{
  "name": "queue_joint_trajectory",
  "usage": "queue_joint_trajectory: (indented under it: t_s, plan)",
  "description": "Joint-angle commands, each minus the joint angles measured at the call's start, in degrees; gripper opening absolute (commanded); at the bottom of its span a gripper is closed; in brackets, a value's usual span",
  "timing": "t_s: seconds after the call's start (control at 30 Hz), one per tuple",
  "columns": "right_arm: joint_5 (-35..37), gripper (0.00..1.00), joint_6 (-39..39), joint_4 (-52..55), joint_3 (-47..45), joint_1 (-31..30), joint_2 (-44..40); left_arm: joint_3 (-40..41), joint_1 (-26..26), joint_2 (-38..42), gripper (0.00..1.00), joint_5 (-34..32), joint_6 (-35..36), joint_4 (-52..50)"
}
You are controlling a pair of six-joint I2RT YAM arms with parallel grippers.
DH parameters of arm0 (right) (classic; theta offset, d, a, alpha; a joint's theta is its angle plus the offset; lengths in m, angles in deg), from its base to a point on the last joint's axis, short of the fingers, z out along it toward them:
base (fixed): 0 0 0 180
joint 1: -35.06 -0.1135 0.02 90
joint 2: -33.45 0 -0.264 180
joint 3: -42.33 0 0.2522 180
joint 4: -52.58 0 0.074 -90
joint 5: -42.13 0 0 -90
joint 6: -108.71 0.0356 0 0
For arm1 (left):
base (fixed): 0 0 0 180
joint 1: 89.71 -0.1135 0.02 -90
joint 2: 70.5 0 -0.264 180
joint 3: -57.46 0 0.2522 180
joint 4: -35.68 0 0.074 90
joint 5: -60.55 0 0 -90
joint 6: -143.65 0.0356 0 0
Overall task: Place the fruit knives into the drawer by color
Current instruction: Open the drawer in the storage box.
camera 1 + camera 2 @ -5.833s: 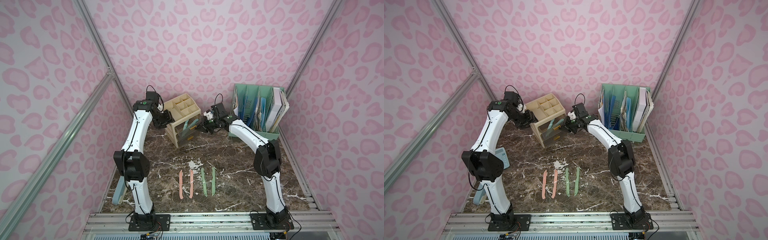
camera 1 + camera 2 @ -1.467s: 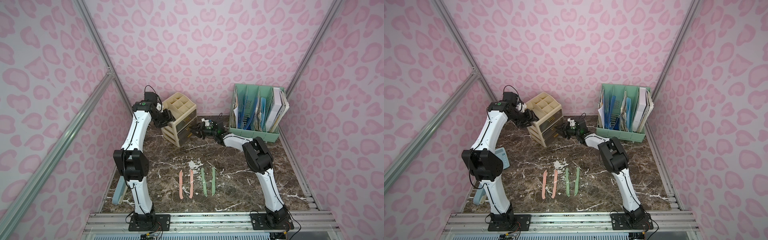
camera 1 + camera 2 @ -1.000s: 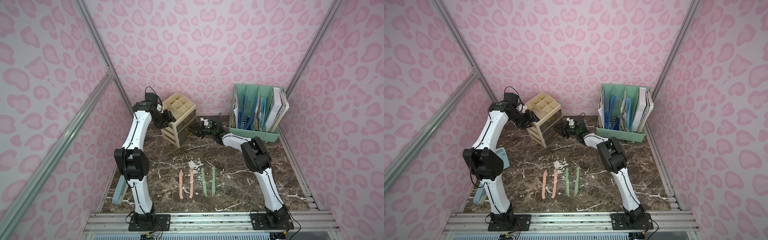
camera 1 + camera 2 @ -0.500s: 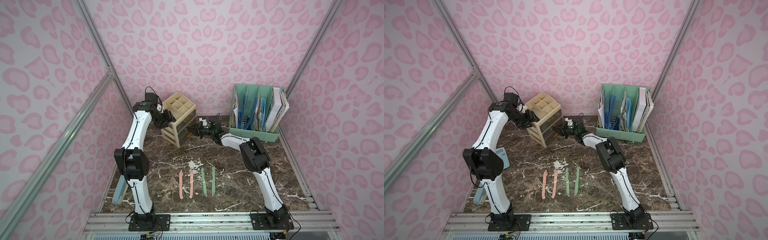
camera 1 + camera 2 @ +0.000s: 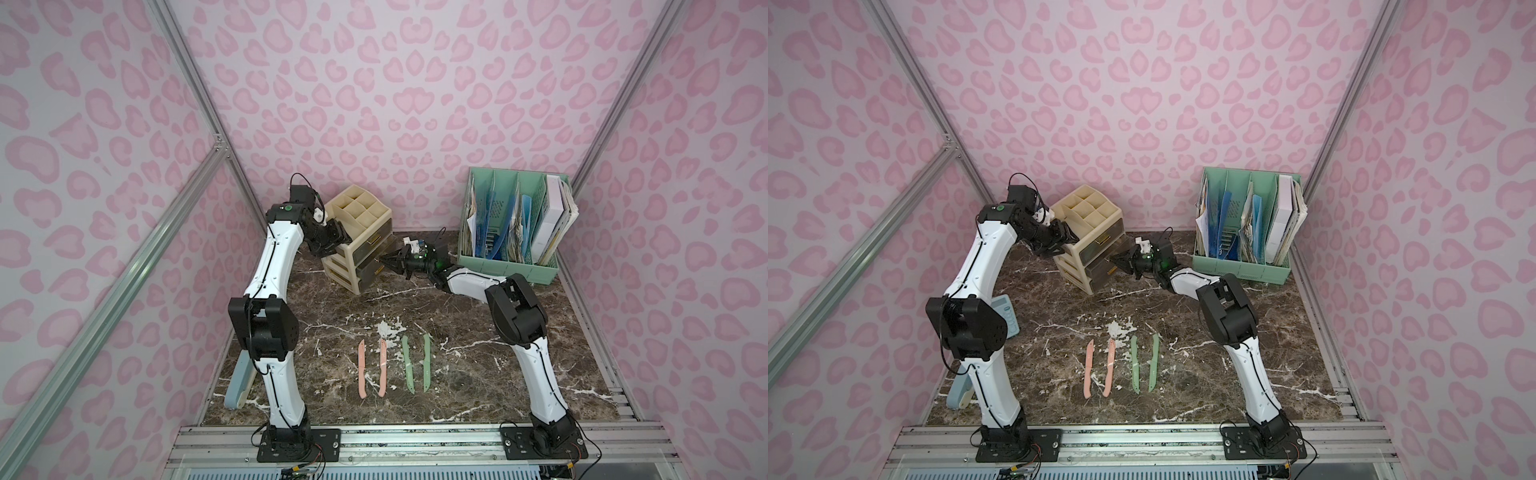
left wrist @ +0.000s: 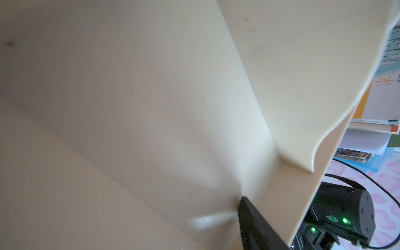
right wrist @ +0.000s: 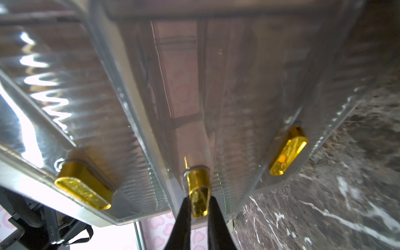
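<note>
Two pink fruit knives [image 5: 362, 369] [image 5: 382, 367] and two green ones [image 5: 407, 365] [image 5: 427, 363] lie side by side on the marble near the front, far from both grippers. The cream drawer unit [image 5: 360, 232] stands at the back with its middle clear drawer out a little and the other two pushed in. My right gripper [image 7: 198, 207] is shut on the gold handle [image 7: 198, 184] of the middle drawer [image 7: 227, 97]. My left gripper [image 5: 336, 241] is braced part open against the unit's rear left wall. Only one of its fingers [image 6: 249, 207] shows in the left wrist view, pressed on the cream wall [image 6: 151, 108].
A green file rack [image 5: 511, 268] full of books stands at the back right, close behind my right arm. A pale blue calculator [image 5: 1008, 311] lies on the left by the left arm, and a pale blue object [image 5: 239, 382] leans at the table's left edge.
The drawer that stood open with blue knives in it has been pushed in. In the last second my right jaws closed on the middle drawer's handle. The left arm has not moved.
</note>
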Motion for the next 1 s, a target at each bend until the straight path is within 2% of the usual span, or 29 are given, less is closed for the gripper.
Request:
queue_joint_trajectory:
  t_s: [0.0, 0.97]
  plan:
    - [-0.83, 0.10, -0.69, -1.52, -1.51, 0.32, -1.28, -0.13, -0.22, -0.79, 0.64, -0.67, -1.06, -3.56]
    - [-2.02, 0.10, -4.75, -1.87, -17.07, 2.70, -12.24, -0.26, -0.87, -0.96, 0.63, -0.07, -1.32, -3.41]
